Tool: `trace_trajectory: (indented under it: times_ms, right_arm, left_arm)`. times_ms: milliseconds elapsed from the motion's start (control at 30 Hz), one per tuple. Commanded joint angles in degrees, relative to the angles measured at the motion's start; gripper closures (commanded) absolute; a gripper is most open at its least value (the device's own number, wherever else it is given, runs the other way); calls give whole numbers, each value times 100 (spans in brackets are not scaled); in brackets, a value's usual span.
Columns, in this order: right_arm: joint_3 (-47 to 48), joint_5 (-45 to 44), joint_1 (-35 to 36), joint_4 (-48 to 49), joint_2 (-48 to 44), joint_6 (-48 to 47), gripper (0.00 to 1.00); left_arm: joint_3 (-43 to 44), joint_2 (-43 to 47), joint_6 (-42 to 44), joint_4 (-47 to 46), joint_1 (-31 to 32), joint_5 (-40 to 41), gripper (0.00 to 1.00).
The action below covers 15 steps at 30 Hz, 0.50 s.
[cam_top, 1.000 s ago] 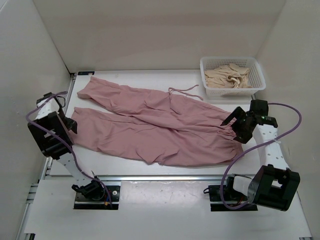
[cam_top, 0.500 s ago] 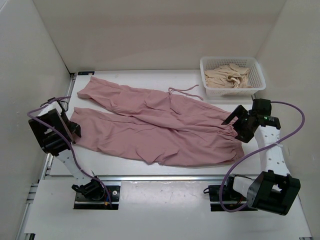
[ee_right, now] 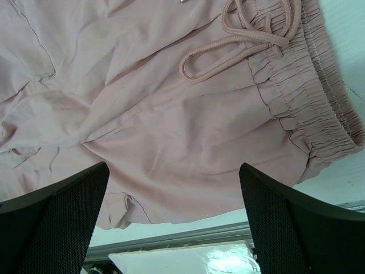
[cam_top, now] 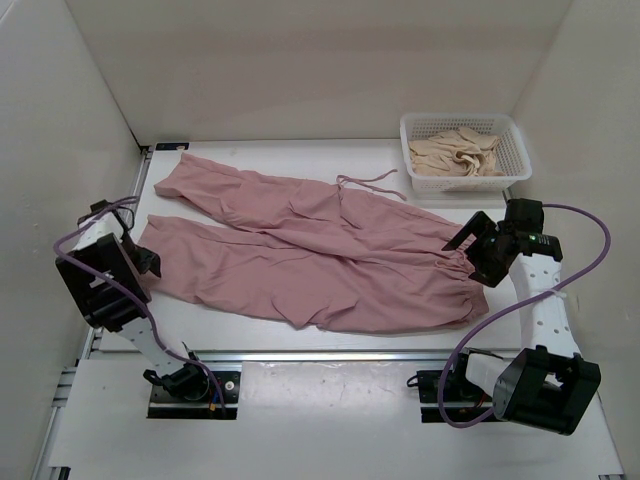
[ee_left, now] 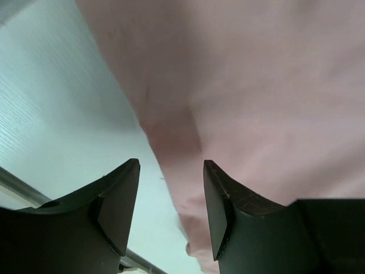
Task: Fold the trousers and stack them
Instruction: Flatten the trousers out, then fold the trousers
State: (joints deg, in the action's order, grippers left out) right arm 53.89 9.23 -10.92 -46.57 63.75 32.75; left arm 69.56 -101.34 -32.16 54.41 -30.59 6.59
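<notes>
"Left tool [ee_left: 171, 171] stood open at the leg hem [ee_left: 177, 123]; right tool [ee_right: 174, 168] gaped wide over the waistband [ee_right: 308, 97]."

"And the trousers [cam_top: 310, 250]?"

"Spread flat on the surface [cam_top: 200, 327]. A shallow pinch catching only one layer might have dragged them askew."

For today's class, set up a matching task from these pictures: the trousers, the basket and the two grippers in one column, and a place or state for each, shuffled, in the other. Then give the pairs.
Column A
1. trousers
2. basket
3. left gripper
4. right gripper

Column B
a. jaws open above the elastic waistband
b. spread out flat on the table
c. jaws open at the end of a leg
d. holds a beige garment, far right corner

Pairs: 1-b; 2-d; 3-c; 4-a
</notes>
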Motion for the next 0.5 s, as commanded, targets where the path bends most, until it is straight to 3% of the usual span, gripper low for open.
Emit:
trace_trajectory:
  times_ms: [0,467]
  right_arm:
    - [219,114,-33,-28,-55,-76,0]
    - [271,166,-33,-81,-107,-76,0]
  left_arm:
    - [-180,149,79,-54,-26,-17,40]
    - [207,-376,70,69,141,536,41]
